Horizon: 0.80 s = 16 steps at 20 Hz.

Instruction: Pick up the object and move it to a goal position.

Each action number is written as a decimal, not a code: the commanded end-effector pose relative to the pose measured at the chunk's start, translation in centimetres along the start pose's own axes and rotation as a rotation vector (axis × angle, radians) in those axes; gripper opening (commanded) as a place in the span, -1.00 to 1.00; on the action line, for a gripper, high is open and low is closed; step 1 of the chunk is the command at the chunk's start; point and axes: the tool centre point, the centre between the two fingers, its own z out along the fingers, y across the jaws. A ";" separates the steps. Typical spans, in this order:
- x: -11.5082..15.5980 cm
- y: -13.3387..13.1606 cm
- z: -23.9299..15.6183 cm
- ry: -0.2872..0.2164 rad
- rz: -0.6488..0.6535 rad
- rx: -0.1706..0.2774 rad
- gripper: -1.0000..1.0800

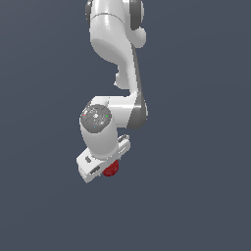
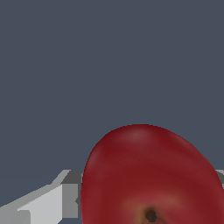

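The object [image 1: 112, 169] is a small dark-red, roundish lump that peeks out from under the white hand of my gripper [image 1: 105, 166] in the exterior view. Seen from the wrist, the object [image 2: 148, 175] looms large and glossy, with a dark dimple at its lower edge. It sits between the grey fingers [image 2: 48, 203]. One finger presses against one flank, and a sliver of the other shows at the opposite flank. The gripper is shut on the object. The fingertips themselves are hidden behind it.
The white arm [image 1: 115, 44] reaches in from the upper edge of the exterior view, its wrist joint [image 1: 96, 117] directly above the hand. All around is a plain dark blue-grey surface [image 1: 196, 196] with no other objects or markers.
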 end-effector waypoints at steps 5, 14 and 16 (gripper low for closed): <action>-0.1 3.1 -1.2 0.002 -0.001 -0.002 -1.00; -0.1 4.8 -1.7 0.002 -0.001 -0.002 -1.00; -0.1 5.0 -1.7 0.002 -0.001 -0.002 -1.00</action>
